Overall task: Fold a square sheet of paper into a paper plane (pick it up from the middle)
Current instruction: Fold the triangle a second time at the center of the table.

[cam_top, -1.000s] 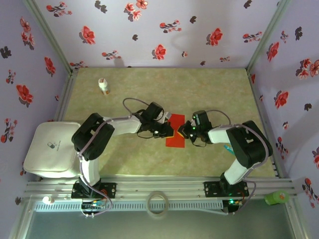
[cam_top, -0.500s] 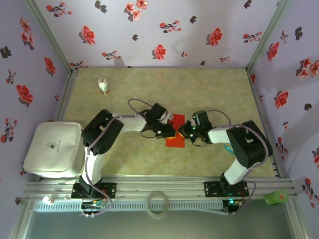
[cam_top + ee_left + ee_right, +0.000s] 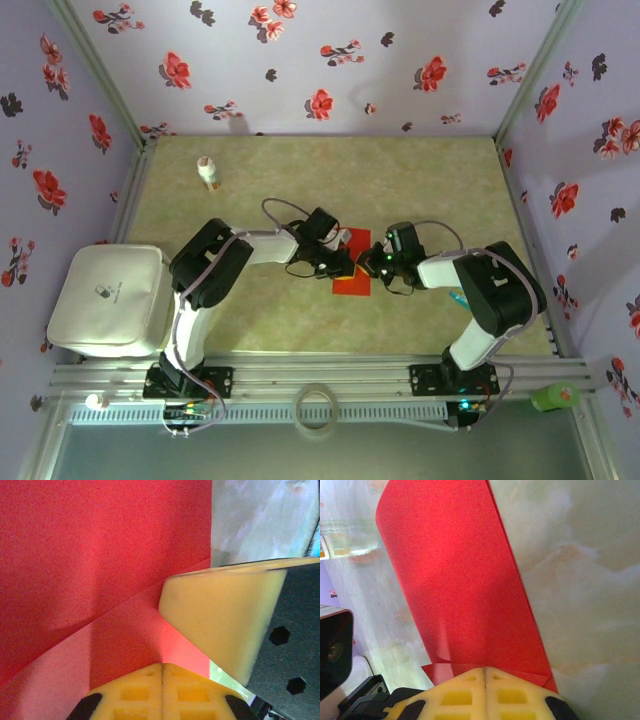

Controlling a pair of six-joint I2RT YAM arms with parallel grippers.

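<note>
Red, limp square sheet of paper is creasing easily; left gripper and right gripper are seemingly pressing on it close together.

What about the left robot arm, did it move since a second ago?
Yes. The left arm has swung its black elbow right, away from the white bag and toward the red paper.

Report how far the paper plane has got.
Done: the square sheet of paper lies as a narrow creased strip, so a lengthwise fold looks made. In hand: left gripper and right gripper, both closed, press on it. Still to do: no pointed nose or wings yet.
</note>
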